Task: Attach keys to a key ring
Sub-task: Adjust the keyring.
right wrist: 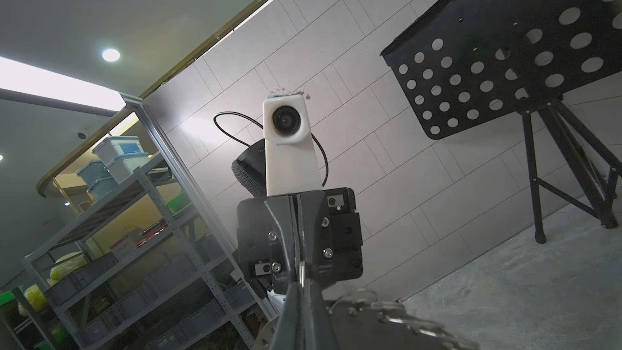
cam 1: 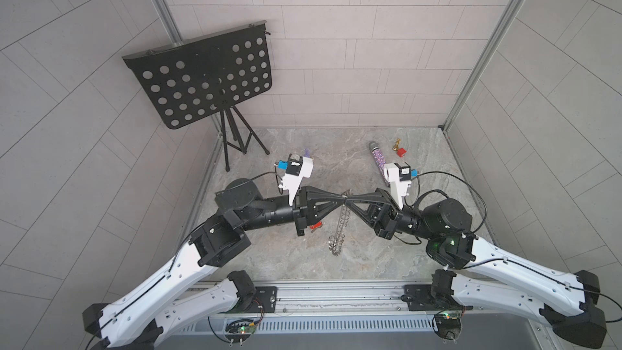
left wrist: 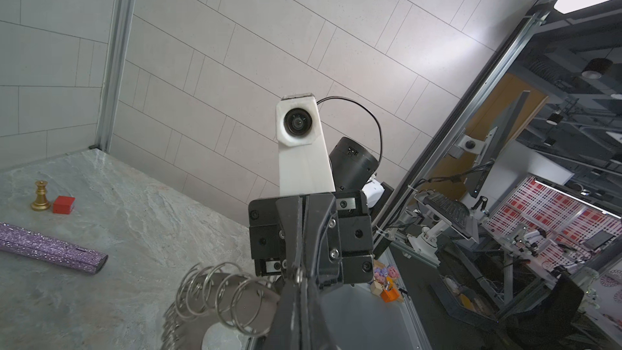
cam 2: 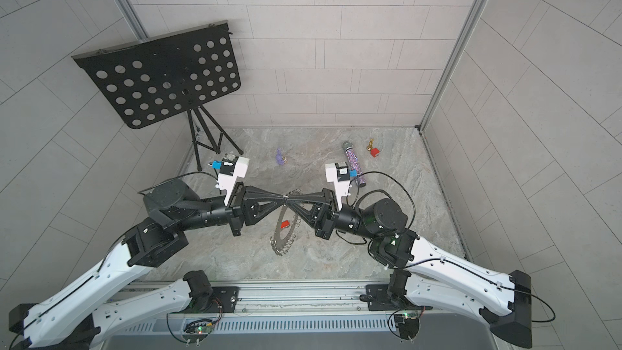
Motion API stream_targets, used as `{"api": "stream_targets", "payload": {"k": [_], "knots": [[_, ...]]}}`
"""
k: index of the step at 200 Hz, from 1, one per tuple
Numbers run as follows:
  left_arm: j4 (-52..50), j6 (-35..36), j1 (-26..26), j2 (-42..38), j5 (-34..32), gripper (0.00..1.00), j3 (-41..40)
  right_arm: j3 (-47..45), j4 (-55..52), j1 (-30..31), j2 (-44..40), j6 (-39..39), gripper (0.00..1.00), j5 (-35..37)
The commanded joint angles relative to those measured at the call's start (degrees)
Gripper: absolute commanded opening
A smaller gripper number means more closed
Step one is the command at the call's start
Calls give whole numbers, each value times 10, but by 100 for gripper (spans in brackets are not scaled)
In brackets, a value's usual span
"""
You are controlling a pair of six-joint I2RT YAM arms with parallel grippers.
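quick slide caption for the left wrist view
Left tool and right tool meet tip to tip, shut on a loop of the key ring; gold pawn beside red cube.

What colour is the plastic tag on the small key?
Red. The key with its tag shows best in a top view.

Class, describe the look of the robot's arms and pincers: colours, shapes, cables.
The left arm and right arm have white shell links, black joints and thin black cables along them. Each wrist carries a white camera housing with a blue plug. The left pincer and right pincer are black triangular frames tapering to points.
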Motion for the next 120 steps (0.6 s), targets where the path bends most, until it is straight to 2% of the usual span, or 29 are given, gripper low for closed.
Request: {"api": "stream_targets", "payload": {"k": [1,8,27,47,72,99,120], "knots": [[15,8,-6,-6,25,0,-1,6,12,2,-8,-3,0,3],[6,9,-6,-6,25,0,2,8,-7,2,-12,-12,1,3],[-43,28,-6,-6,23,0,22,11,-71,2,-39,-44,35,17],[-117,61,-6,0,28,0,57,19,-151,1,-77,-85,53,38],[-184,92,-6,14,45,0,95,44,-248,1,-103,-129,56,38],[-245,119,-6,39,74,0,134,88,-343,1,-81,-158,50,-1],[-284,139,-6,59,92,0,159,108,-371,1,-55,-165,47,-42]]}}
